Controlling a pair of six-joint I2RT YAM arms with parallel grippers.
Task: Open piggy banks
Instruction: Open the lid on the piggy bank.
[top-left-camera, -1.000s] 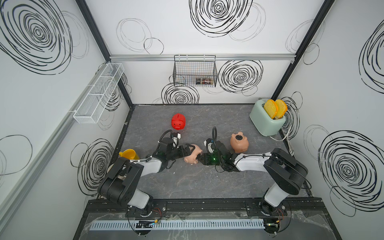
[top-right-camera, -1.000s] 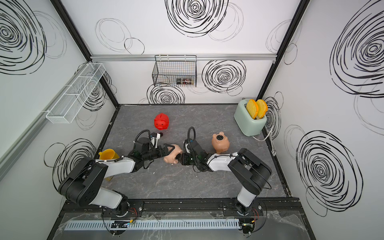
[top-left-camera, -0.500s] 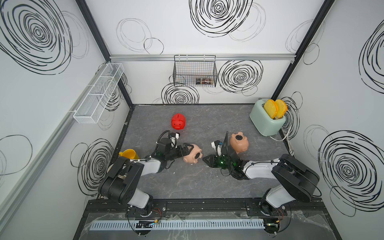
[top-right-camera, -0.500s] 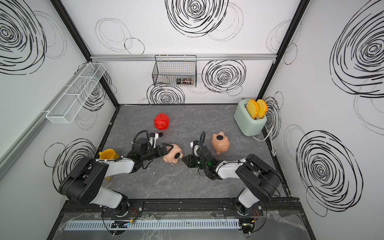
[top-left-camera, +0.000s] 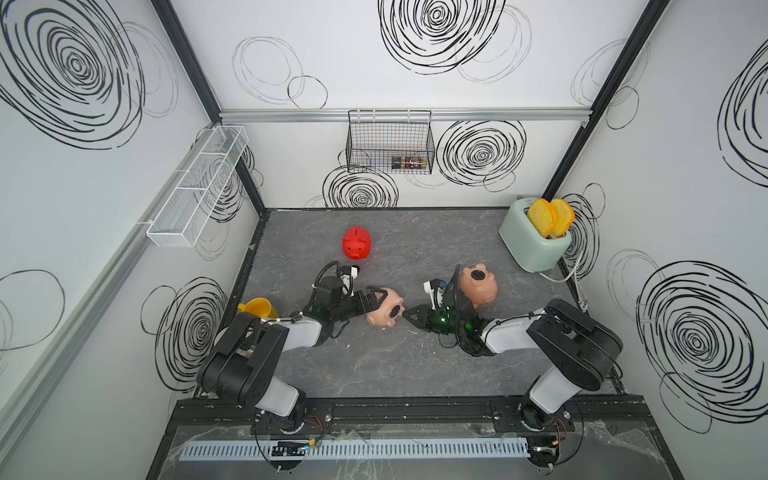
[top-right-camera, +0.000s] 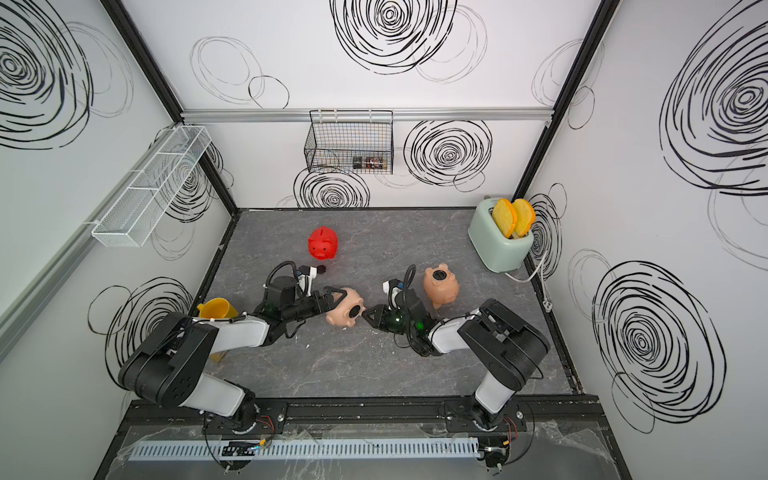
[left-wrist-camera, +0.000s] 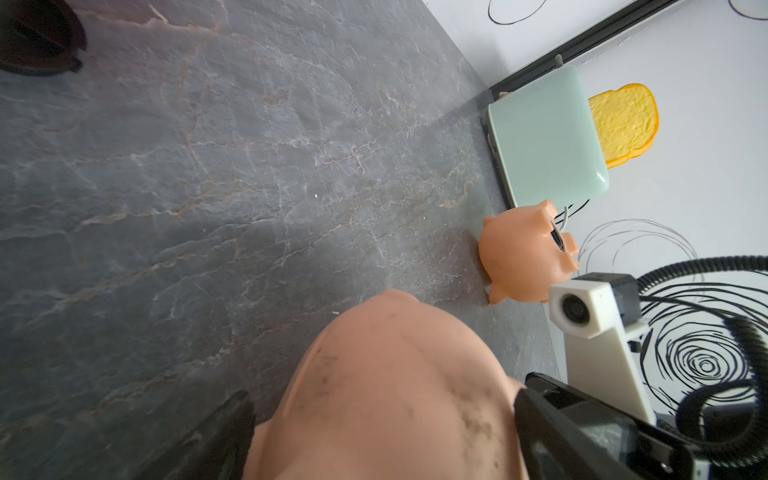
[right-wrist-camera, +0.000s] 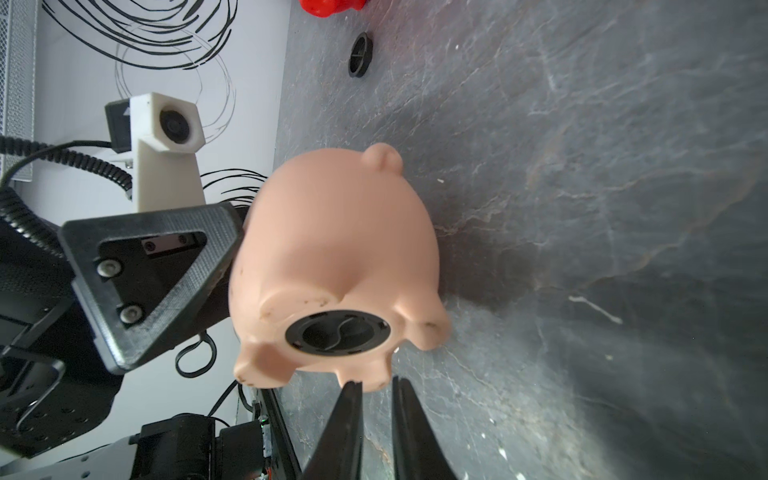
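Observation:
The pale pink piggy bank (top-left-camera: 384, 313) (right-wrist-camera: 336, 249) lies on its side at the table's middle. My left gripper (top-left-camera: 374, 305) (left-wrist-camera: 380, 409) spans it at full width, a finger (right-wrist-camera: 166, 274) pressed on each flank. Its black belly plug (right-wrist-camera: 337, 332) (top-right-camera: 356, 309) faces my right gripper (top-left-camera: 409, 312) (right-wrist-camera: 376, 384). That gripper's fingers stand a narrow gap apart with nothing between them, and their tips are at a foot just below the plug. The peach-tan piggy bank (top-left-camera: 478, 284) (left-wrist-camera: 523, 257) lies belly up behind the right arm. The red piggy bank (top-left-camera: 356, 244) stands farther back.
A loose black plug (right-wrist-camera: 359, 55) (top-right-camera: 321, 269) lies on the table near the red pig. A mint toaster (top-left-camera: 532, 239) with toast stands at the back right, its cable (top-left-camera: 575, 270) along the right wall. A yellow cup (top-left-camera: 257, 309) sits at the left edge. A wire basket (top-left-camera: 390, 145) hangs on the back wall.
My right gripper drew back a little from the pale pink pig's belly, its arm swung to the right, and its fingers narrowed. The left gripper and the pig stayed in place.

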